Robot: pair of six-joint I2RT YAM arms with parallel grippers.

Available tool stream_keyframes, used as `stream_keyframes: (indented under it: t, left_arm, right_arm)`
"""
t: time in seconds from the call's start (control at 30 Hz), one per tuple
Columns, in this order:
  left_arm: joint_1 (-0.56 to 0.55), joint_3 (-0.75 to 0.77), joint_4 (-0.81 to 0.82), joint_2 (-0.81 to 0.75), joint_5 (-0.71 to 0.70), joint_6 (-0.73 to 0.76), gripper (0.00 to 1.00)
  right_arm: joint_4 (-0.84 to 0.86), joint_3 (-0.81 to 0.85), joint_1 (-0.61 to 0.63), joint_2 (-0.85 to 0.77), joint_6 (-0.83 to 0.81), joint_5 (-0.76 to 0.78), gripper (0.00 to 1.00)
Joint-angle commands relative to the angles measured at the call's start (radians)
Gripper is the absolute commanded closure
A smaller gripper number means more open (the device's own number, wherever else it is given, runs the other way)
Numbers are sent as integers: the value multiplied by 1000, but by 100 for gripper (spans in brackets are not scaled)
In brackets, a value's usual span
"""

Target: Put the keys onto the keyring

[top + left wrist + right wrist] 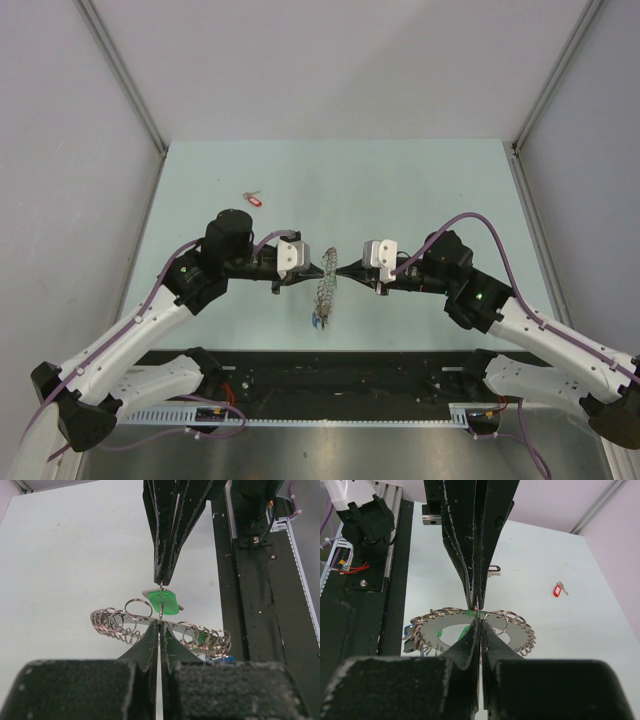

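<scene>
One green-tagged key [164,602] hangs by its thin wire loop right at the rim of the keyring [517,636]. The keyring is held up over the middle of the worktop [420,190], nearer the near edge, almost edge-on from above. Left gripper [160,625] and right gripper [161,577] meet tip to tip, both pinched fully closed on that loop; whether either also nips the hoop's rim, cannot tell. Judgement: threading step. Keep one pinch fixed, turn the loop with the other in small moves, no pulling apart or the wire may spring free. Red-tagged key [558,589] lies well apart toward the far edge, left of middle, not yet fetched
</scene>
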Motion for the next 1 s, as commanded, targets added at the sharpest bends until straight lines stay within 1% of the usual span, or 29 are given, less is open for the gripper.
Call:
stream_keyframes:
  t: [0.0,0.6,0.97]
  left_arm:
    - [-5,8,57,-10,57,6,100]
    - [-5,7,59,-9,55,4,100]
    - [-5,5,62,-7,45,4,100]
  right_arm:
    - [51,4,5,0,12,4,100]
    - [61,6,5,17,16,-8,100]
    - [38,6,5,-17,16,19,100]
